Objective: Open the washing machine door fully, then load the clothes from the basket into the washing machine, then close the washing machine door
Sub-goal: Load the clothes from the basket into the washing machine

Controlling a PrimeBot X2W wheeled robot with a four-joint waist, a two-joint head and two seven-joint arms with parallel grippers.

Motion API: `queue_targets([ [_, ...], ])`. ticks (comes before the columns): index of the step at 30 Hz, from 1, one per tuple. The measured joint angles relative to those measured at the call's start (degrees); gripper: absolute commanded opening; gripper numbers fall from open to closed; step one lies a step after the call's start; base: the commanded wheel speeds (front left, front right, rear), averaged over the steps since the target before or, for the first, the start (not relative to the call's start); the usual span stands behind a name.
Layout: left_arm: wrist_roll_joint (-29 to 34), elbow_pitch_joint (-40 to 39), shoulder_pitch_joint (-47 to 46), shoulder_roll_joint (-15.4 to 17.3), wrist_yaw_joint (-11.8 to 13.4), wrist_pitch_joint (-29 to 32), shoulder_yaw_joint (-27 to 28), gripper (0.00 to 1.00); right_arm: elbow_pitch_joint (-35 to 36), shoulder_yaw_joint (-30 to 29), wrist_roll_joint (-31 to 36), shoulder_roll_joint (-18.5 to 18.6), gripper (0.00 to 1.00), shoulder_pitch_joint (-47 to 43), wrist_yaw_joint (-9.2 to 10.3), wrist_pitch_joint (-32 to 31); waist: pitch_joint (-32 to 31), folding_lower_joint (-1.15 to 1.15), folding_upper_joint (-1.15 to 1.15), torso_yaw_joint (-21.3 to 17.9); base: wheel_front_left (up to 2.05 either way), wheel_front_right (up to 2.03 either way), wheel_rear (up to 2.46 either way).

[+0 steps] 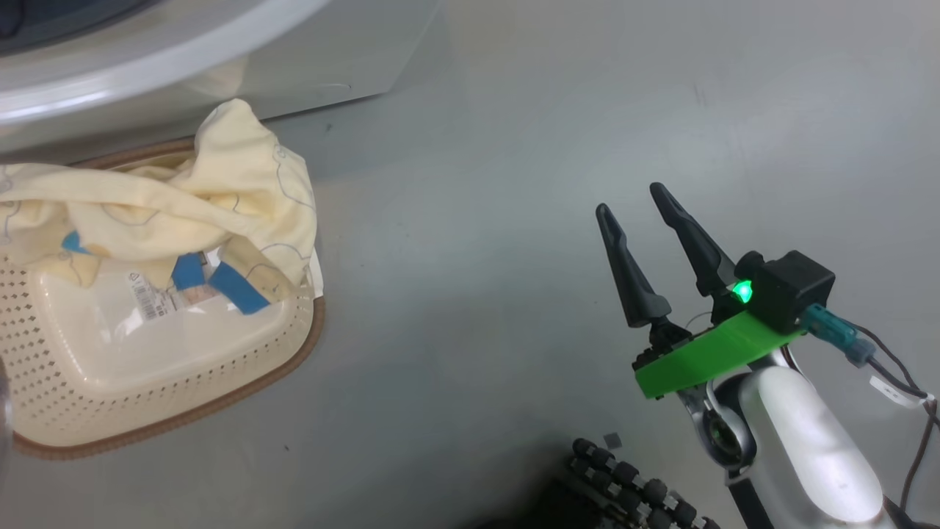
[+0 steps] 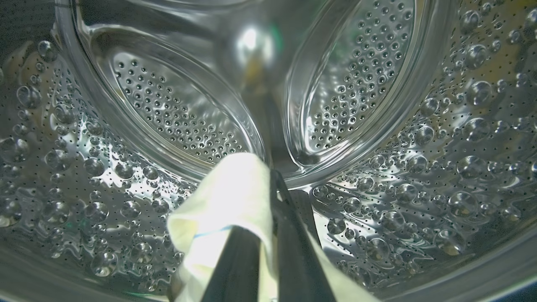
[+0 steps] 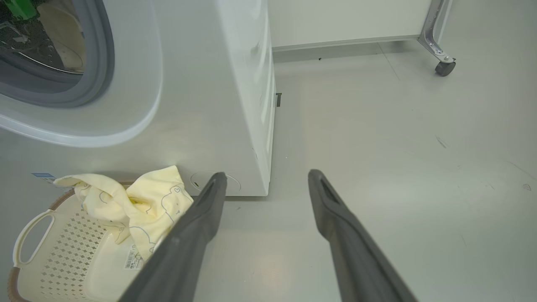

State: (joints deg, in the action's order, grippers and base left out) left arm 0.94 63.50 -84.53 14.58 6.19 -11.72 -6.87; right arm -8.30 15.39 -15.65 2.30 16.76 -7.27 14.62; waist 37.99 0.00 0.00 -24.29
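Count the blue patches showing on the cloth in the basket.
3: left patch, middle patch and right patch by the label, along the cloth's lower edge in the basket. Folds may hide more.

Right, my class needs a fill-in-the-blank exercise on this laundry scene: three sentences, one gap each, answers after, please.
1. The left gripper is shut on a fold of the clothes inside the washing machine's steel ____.
2. The right gripper, above the floor, is not shut but ____.
3. The clothes lying in the basket show patches coloured ____.
Answers: drum; open; blue.
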Motion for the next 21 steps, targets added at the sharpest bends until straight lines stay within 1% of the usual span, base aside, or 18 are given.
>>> queue_targets([
  [8,0.1,1.2,-3.4,0.5,0.5,-2.0,-1.0,0.0,0.3,0.4,-0.5,0.0,1.0,0.0,0.0,0.0,1.6,0.0,0.0,-0.6,0.0,0.0,0.0],
  [11,0.1,0.7,-4.3,1.1,1.1,-2.5,-1.1,0.0,0.4,0.6,-0.5,0.0,1.0,0.0,0.0,0.0,2.3,0.0,0.0,-0.9,0.0,0.0,0.0],
  [13,-0.1,-0.9,-4.5,1.4,1.4,-2.5,-0.8,0.0,0.5,0.7,-0.7,0.0,1.0,0.0,0.0,0.0,2.8,0.0,0.0,-1.1,0.0,0.0,0.0],
  [19,0.0,-11.3,-4.5,3.7,2.0,-2.9,-1.5,0.0,0.7,1.4,-1.5,0.0,1.0,0.0,0.0,0.0,4.4,0.0,0.0,-2.1,0.0,0.0,0.0],
  [21,0.0,-11.0,-4.3,4.2,2.1,-3.0,-2.0,0.0,0.7,1.5,-1.5,0.0,1.0,0.0,0.0,0.0,4.7,0.0,0.0,-2.5,0.0,0.0,0.0],
])
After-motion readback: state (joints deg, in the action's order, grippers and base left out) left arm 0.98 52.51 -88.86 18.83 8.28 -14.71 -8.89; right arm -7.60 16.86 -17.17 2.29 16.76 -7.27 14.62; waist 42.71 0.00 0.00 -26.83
